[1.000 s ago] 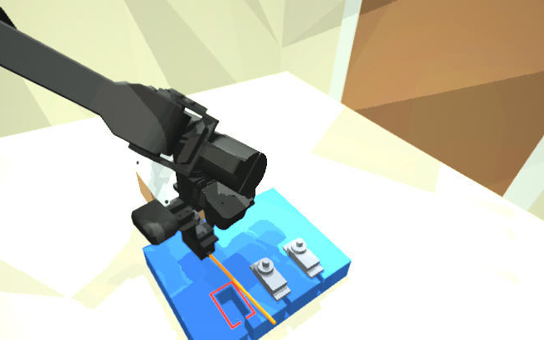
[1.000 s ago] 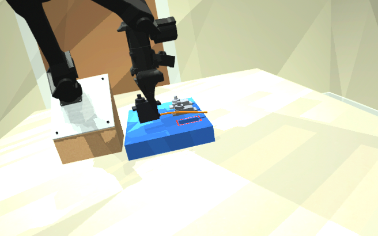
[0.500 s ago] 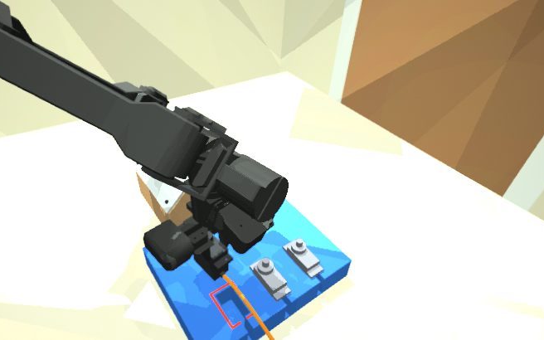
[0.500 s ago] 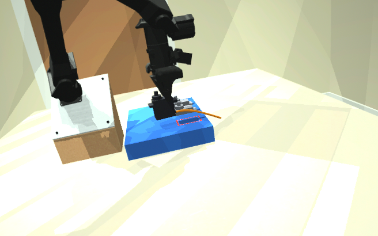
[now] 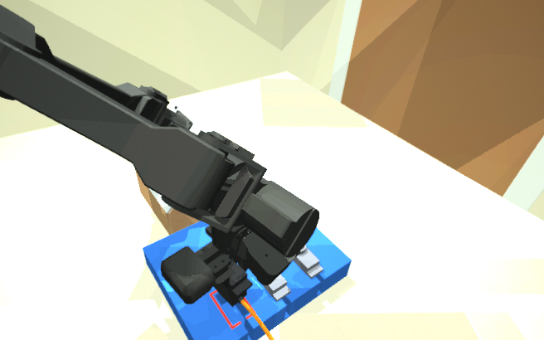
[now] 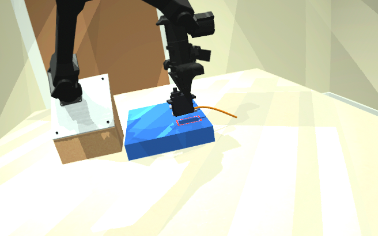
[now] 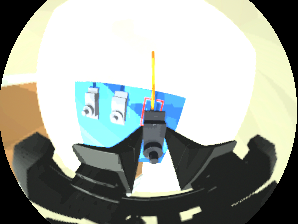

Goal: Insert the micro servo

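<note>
The loose black micro servo [image 5: 236, 284] [image 6: 181, 107] [image 7: 154, 131] is held upright above the blue deck [image 5: 329, 255] [image 6: 155, 143] [image 7: 107, 132], output shaft up. My gripper [image 5: 230, 269] [image 6: 186, 101] [image 7: 154, 136] is shut on its body, one finger on each side. The orange cable [image 5: 259, 319] [image 6: 219, 110] [image 7: 153, 75] runs out from the servo past the deck's edge, on the notch side. The red-outlined pocket [image 6: 189, 120] [image 7: 159, 106] is empty; in the wrist view the servo covers its near part. The servo's exact height above the deck is hard to tell.
Two light grey servos [image 5: 279, 288] [image 5: 309, 262] [image 7: 119, 107] [image 7: 91, 103] sit in the deck beside the marked pocket, rising above its surface. The arm's base stands on a wooden block [image 6: 89, 146] with a pale top plate, close beside the deck.
</note>
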Available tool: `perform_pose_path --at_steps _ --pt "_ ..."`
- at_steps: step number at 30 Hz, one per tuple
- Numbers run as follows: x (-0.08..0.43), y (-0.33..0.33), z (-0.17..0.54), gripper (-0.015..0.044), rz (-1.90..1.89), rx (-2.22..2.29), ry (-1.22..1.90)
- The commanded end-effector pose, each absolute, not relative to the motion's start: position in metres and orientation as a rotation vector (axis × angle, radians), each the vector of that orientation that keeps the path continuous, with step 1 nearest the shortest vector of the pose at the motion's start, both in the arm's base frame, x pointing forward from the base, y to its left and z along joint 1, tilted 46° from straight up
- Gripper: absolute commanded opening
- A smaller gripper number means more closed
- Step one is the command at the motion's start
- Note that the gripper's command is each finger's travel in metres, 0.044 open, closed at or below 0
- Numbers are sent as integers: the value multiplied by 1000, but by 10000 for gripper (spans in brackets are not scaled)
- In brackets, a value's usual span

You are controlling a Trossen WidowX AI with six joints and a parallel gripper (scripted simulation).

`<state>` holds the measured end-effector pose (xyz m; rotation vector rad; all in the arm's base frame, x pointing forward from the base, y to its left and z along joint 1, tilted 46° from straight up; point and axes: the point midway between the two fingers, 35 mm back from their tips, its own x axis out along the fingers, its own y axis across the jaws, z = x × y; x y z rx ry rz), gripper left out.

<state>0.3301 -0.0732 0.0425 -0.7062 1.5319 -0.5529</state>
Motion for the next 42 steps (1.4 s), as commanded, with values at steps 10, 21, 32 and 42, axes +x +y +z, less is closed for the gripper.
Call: perform_pose_path --at_steps 10,21,32,42 --pt "341 -72 47 0 -638 -619 1473" --pt "341 -74 44 0 -651 -605 1465" --pt "341 -86 33 0 -652 -605 1465" --pt "341 -86 33 0 -652 -605 1465"
